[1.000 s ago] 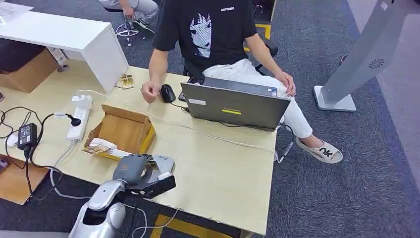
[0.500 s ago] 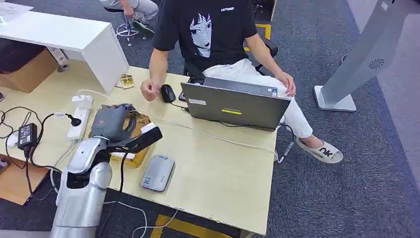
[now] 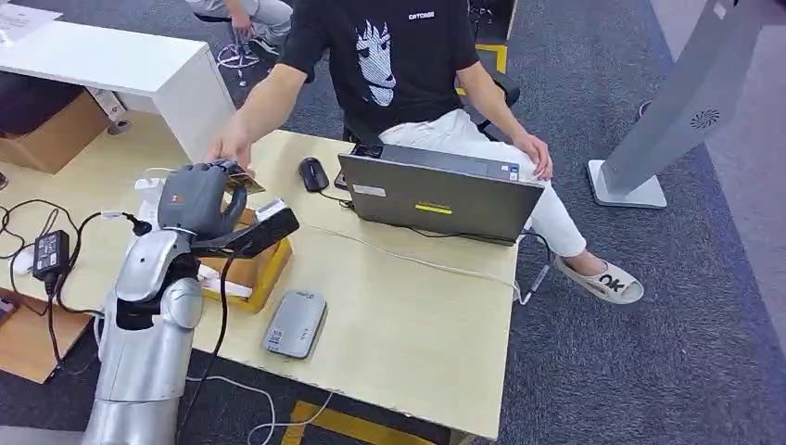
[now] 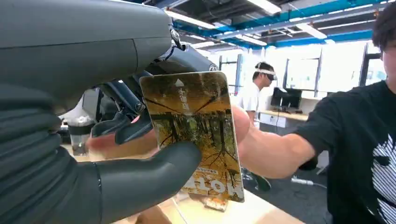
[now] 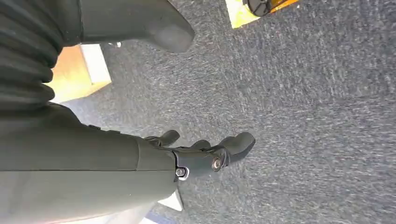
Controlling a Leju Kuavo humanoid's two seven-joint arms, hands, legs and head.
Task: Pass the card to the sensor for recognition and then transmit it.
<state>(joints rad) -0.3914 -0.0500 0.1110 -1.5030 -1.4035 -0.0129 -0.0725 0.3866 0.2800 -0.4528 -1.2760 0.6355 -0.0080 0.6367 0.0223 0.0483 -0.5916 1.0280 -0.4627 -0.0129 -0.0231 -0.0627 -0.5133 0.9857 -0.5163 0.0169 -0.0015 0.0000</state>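
While a seated person's hand (image 3: 225, 148) closes on its far edge, the left hand (image 3: 195, 197) holds the card (image 4: 196, 130) raised above the cardboard box (image 3: 248, 269) — thumb (image 4: 144, 172) pressed across the card's printed face, the other fingers hidden behind it. The sensor (image 3: 295, 323), a grey slab, lies on the table (image 3: 417, 315) just beside the box. The right hand (image 5: 205, 154) hangs over carpet — fingers loosely apart, holding nothing.

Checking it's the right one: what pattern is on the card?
A golden-brown autumn forest picture on the card, clearest in the left wrist view.
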